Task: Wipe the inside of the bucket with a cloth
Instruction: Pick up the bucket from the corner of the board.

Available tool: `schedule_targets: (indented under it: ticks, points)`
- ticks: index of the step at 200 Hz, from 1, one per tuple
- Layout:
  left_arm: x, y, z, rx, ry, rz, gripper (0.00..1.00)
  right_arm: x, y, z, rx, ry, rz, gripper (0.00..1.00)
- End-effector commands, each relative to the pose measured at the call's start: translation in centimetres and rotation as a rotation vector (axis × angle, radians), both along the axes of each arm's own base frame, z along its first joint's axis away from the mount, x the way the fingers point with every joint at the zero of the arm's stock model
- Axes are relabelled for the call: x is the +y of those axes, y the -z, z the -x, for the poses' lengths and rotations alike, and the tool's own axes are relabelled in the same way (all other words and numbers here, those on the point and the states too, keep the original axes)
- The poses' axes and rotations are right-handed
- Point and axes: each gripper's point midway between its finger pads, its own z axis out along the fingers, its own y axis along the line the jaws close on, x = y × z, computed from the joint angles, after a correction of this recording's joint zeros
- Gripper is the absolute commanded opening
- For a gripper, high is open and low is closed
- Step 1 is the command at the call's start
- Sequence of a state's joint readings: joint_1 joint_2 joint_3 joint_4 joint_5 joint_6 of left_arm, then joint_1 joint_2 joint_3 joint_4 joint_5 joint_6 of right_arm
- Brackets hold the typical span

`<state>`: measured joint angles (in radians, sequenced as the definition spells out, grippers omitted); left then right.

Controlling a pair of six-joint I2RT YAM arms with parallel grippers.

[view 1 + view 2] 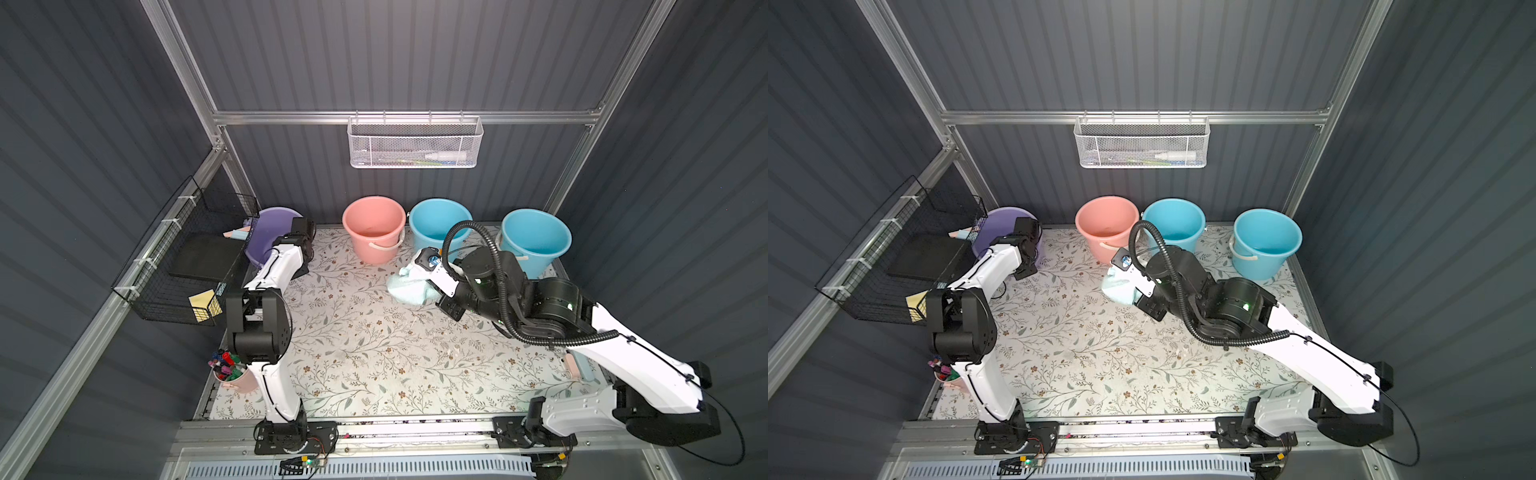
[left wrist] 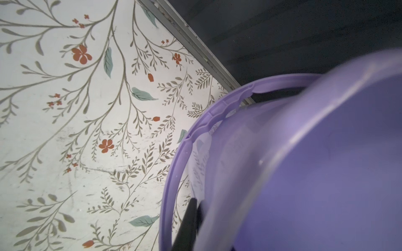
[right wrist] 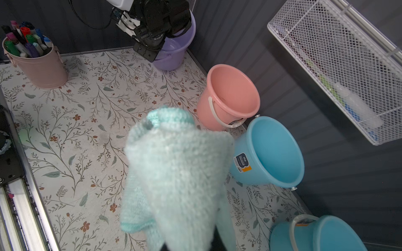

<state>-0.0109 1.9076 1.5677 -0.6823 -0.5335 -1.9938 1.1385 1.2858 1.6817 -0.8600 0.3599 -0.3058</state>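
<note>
A purple bucket (image 1: 270, 226) (image 1: 1000, 222) stands at the back left of the floral table. My left gripper (image 1: 301, 237) is shut on its rim on the side facing the table's middle. In the left wrist view one black finger (image 2: 188, 221) lies against the outside of the bucket's wall (image 2: 326, 173), beside the lowered handle (image 2: 174, 173). A pale mint cloth (image 1: 409, 286) (image 1: 1117, 286) (image 3: 178, 169) hangs above the table's middle back. My right gripper (image 1: 420, 271) is shut on it. The cloth drapes over and hides those fingers.
A pink bucket (image 1: 374, 230) and two blue buckets (image 1: 440, 226) (image 1: 536, 239) line the back wall. Above them hangs a white mesh basket (image 1: 415, 143). A black wire basket (image 1: 187, 257) is on the left wall, and a pink cup of markers (image 1: 232, 376) stands at front left.
</note>
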Motion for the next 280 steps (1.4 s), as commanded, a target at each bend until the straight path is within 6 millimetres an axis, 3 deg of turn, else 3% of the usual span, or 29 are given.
schedule_targets:
  ticks: [1, 19, 56, 93, 139, 144, 218, 240, 280]
  points:
    - [0.2, -1.6, 0.3, -0.098, -0.081, 0.047, 0.06, -0.8, -0.8, 0.2, -0.032, 0.013, -0.028, 0.00]
    - [-0.5, -1.4, 0.1, -0.102, -0.037, 0.068, 0.00, -1.3, -0.9, 0.5, -0.032, 0.018, -0.042, 0.00]
    - [-2.6, -1.4, -0.6, -0.104, 0.092, 0.102, 0.00, -2.9, -1.1, 1.4, -0.053, 0.042, -0.100, 0.00]
    - [-5.2, -3.7, -0.3, -0.107, 0.205, 0.084, 0.00, -4.2, -0.6, 1.7, -0.073, 0.062, -0.135, 0.00]
    - [-6.7, -6.4, 2.4, -0.085, 0.369, 0.031, 0.00, -6.4, -1.1, 1.6, -0.150, 0.101, -0.156, 0.00]
    - [-6.9, -5.4, 3.4, -0.049, 0.389, 0.027, 0.00, -6.6, -1.2, 1.6, -0.159, 0.105, -0.157, 0.00]
    - [-8.3, -7.2, 9.8, 0.050, 0.703, -0.086, 0.00, -8.1, -1.6, 0.7, -0.264, 0.154, -0.105, 0.00]
    - [-9.1, -7.5, 10.4, 0.075, 0.838, -0.146, 0.00, -8.3, -1.7, 0.2, -0.281, 0.195, -0.113, 0.00]
    - [-13.3, -8.4, 9.2, 0.078, 1.200, -0.274, 0.00, -8.8, -2.3, -1.0, -0.291, 0.305, -0.171, 0.00]
